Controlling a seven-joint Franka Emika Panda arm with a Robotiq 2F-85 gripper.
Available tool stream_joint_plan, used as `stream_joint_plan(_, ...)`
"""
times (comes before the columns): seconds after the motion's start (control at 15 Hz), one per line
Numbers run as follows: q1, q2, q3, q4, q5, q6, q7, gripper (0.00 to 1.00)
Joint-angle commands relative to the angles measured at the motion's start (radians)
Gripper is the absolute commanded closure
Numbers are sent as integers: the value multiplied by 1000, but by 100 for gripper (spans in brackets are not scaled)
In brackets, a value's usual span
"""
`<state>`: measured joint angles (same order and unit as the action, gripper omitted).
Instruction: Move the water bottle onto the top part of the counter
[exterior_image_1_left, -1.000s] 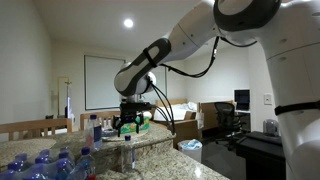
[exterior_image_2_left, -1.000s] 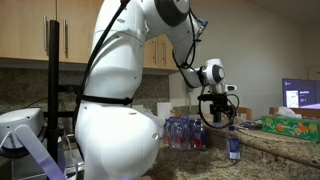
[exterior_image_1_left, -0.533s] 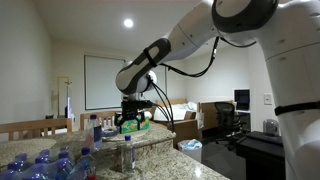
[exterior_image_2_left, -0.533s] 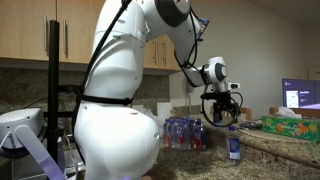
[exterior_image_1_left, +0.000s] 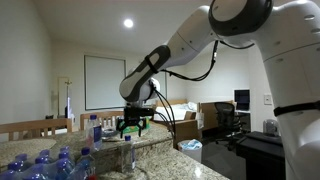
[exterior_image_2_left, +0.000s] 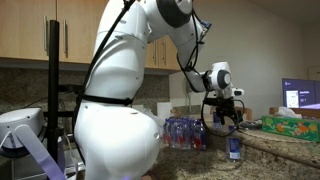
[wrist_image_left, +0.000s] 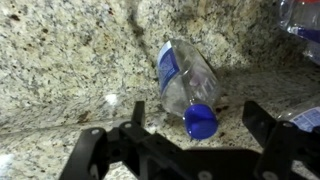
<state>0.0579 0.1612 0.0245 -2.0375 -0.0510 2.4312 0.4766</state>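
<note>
One water bottle with a blue cap stands upright on the speckled granite counter, seemingly on its lower part at the foot of the raised ledge, though the footing is hard to tell. The one gripper hangs above it, two fingers spread wide, holding nothing. Further bottles, too crowded to count, and one green box stand nearby

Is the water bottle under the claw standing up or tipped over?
Upright: in an exterior view the water bottle stands with its blue cap on top.
</note>
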Motion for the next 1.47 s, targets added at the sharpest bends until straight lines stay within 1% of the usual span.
stream_joint_plan(0.0, 8, -54, -10, -152, 18, 237, 1, 0)
stream_joint_plan(0.2, 30, -58, -43, -248, -61, 472, 79, 0)
stream_joint_plan(0.27, 28, -56, -46, -265, -97, 518, 108, 0)
stream_joint_plan(0.33, 39, -52, -69, -280, -143, 562, 145, 0)
stream_joint_plan(0.53, 77, -49, -132, -290, -283, 616, 244, 0)
stream_joint_plan(0.73, 111, -39, -171, -279, -365, 638, 300, 0)
stream_joint_plan(0.8, 116, -37, -168, -278, -368, 639, 296, 5)
stream_joint_plan(0.87, 124, -37, -169, -277, -375, 639, 298, 27)
stream_joint_plan(0.93, 124, -36, -156, -280, -356, 642, 277, 29)
stream_joint_plan(1.0, 131, -32, -156, -279, -356, 645, 278, 32)
stream_joint_plan(1.07, 142, -28, -164, -273, -369, 645, 286, 37)
stream_joint_plan(1.13, 150, -26, -166, -271, -368, 641, 286, 46)
stream_joint_plan(1.4, 182, -24, -193, -256, -396, 631, 305, 70)
